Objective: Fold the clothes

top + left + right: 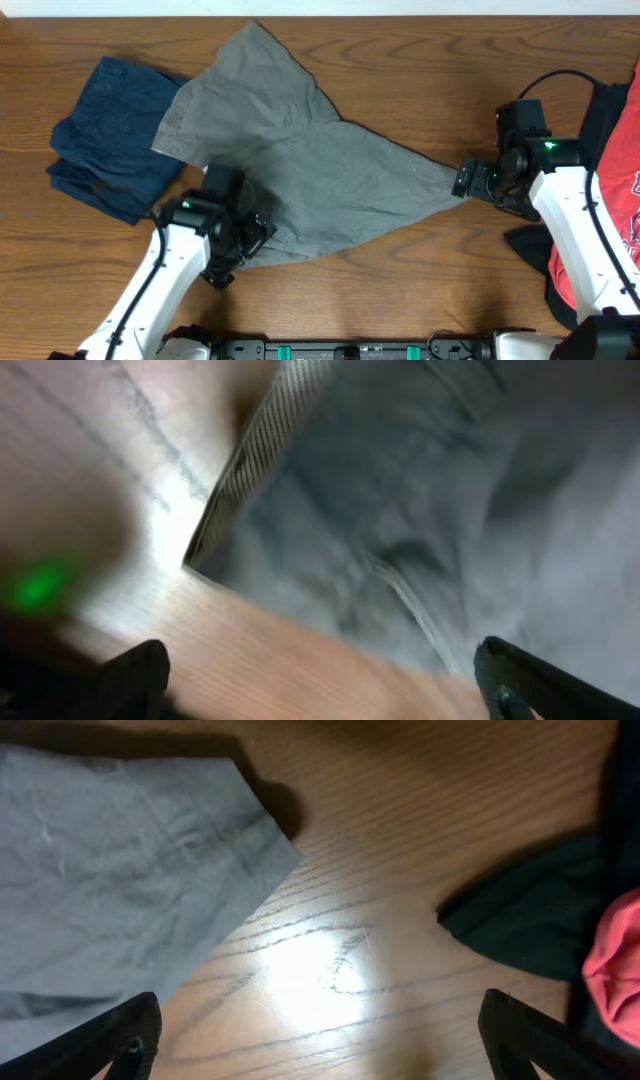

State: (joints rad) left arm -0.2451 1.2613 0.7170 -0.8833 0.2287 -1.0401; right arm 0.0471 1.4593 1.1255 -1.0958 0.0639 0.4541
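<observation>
Nothing legible anywhere. At three o'clock on the tabletop, the red shirt (626, 150) carries white marks at the frame edge, too small and cropped to read.

The left wrist view is smeared throughout: the shorts (420, 510) read only as soft grey folds. In the overhead view the left gripper (243, 240) covers the shorts' lower left edge, and the red shirt (622, 160) runs off the frame's right edge.
</observation>
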